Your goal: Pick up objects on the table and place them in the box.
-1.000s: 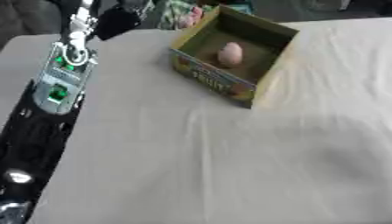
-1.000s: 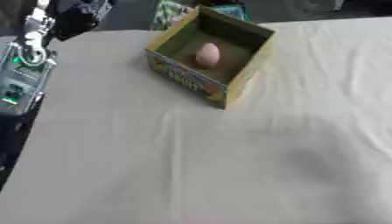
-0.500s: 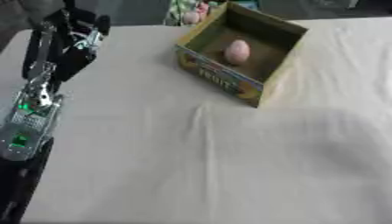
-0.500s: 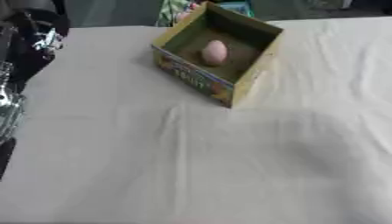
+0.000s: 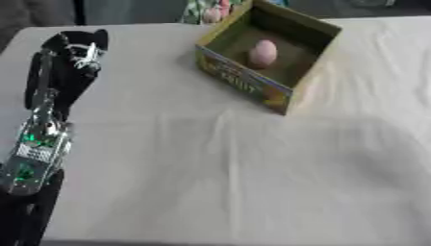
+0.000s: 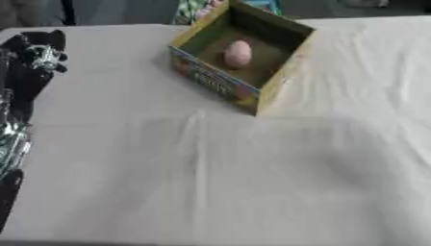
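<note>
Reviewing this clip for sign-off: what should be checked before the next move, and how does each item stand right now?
1. Box upright with its top open: ok.
2. Pink egg-shaped object lies inside the box: ok.
3. Left hand carries nothing: ok.
4. Left hand stands apart from the box, over the white cloth: ok.
5. Right hand ready: cannot tell, it shows in neither view.
6. Another object on the cloth to pick: not ok, none shows.

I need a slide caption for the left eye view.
Left hand hovers over white cloth; pink egg-shaped object lies in the box.
</note>
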Controlling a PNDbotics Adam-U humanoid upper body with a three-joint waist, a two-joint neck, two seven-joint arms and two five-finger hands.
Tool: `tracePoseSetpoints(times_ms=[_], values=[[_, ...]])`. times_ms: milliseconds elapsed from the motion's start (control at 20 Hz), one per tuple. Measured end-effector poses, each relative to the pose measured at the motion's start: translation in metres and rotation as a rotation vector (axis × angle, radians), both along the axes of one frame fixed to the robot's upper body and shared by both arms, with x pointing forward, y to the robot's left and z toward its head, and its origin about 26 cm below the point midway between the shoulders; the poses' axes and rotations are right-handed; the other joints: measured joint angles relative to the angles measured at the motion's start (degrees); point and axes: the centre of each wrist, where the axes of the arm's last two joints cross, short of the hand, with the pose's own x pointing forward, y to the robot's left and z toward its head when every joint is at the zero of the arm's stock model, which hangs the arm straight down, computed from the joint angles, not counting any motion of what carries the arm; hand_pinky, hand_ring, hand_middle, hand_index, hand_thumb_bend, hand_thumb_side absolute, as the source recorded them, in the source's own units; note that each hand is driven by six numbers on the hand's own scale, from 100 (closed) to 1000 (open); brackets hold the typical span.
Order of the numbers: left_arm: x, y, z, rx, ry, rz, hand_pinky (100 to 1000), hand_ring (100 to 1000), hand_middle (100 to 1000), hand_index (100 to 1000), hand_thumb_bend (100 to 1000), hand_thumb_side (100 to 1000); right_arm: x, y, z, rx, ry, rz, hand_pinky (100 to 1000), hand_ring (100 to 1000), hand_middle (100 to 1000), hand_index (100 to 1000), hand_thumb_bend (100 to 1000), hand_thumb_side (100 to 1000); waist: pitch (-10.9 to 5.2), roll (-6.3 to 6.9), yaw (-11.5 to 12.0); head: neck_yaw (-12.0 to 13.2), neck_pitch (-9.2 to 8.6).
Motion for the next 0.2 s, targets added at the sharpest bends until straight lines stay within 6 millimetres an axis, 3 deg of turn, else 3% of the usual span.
tracePoseSetpoints(times_ms=[200], values=[[-0.0011,-0.001,-0.0042,-0.019,0.011,-0.005,502,554,569,635,438,523,-0.0001,-0.0001,-0.0001,0.001,-0.001,-0.001,646,722,680,795,100,230,0.0,0.0,0.0,0.0,0.05]])
